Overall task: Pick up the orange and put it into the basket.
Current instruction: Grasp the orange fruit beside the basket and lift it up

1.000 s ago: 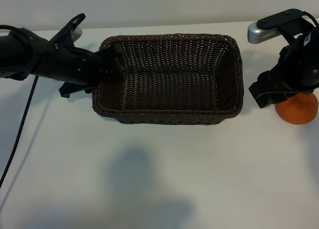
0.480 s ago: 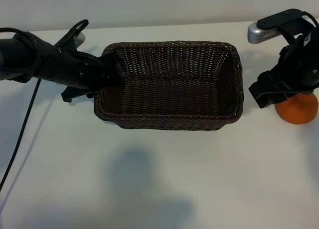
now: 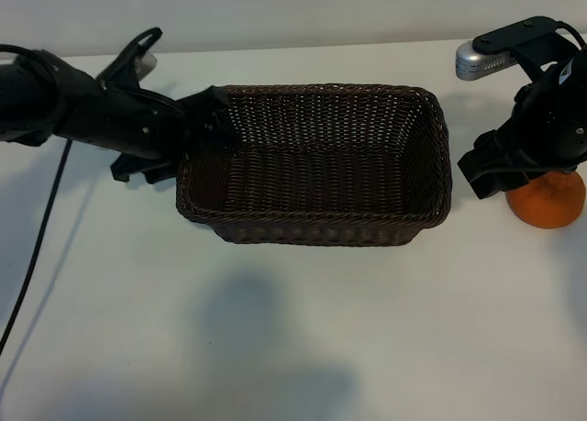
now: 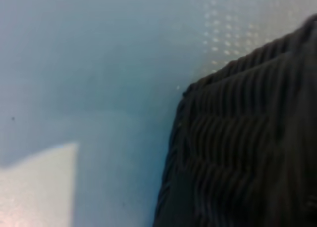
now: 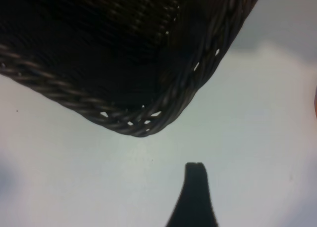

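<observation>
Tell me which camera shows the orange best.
The exterior view: the orange sits on the table right of the basket, partly covered by the right gripper. The right wrist view catches only an orange sliver at its edge; the left wrist view shows none.

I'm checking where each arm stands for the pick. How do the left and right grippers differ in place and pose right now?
The left gripper reaches in low and slanted to the basket at its far left corner, while the right gripper hangs steeply downward between the basket's right end and the orange. The left is against the wicker rim; the right touches neither basket nor clearly the fruit. Both are black, and neither holds the orange.
</observation>
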Available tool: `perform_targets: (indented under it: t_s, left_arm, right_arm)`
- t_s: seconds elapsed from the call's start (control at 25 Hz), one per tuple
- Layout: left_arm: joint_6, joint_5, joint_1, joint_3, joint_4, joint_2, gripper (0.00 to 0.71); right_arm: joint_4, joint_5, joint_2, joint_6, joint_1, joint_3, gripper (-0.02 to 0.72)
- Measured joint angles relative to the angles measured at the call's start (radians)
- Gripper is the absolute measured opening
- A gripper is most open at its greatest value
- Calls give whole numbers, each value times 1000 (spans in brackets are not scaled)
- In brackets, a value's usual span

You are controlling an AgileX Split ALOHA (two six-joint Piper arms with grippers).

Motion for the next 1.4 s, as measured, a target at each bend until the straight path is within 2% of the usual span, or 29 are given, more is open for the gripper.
perform_targets:
  t_s: [0.16,0.32,0.48,0.72,0.8,0.96,1.28,1.36,1.4]
  left_arm:
    - [-74,27,0,-10,121,-65,688]
    - [-223,124,0,-69,340,-102,660]
    - [-314,258,0,-182,508,-113,646]
    - [-293,503,1,-348,656,-117,632]
    - [-284,555,19,-372,689,-129,629]
    - [-261,591,111,-381,708,-192,619]
    - [-121,716,433,-381,708,-325,607]
    - [-94,727,486,-381,678,-361,604]
    - [-82,728,498,-381,657,-384,601]
  right_arm:
    - [0,0,0,0,0,0,564]
    - [0,1,0,0,0,0,563]
    - [0,2,0,0,0,0,563]
    - [0,2,0,0,0,0,563]
    - [0,2,0,0,0,0,563]
    - [0,3,0,0,0,0,563]
    - [0,3,0,0,0,0,563]
    - [0,3,0,0,0,0,563]
    - [0,3,0,0,0,0,563]
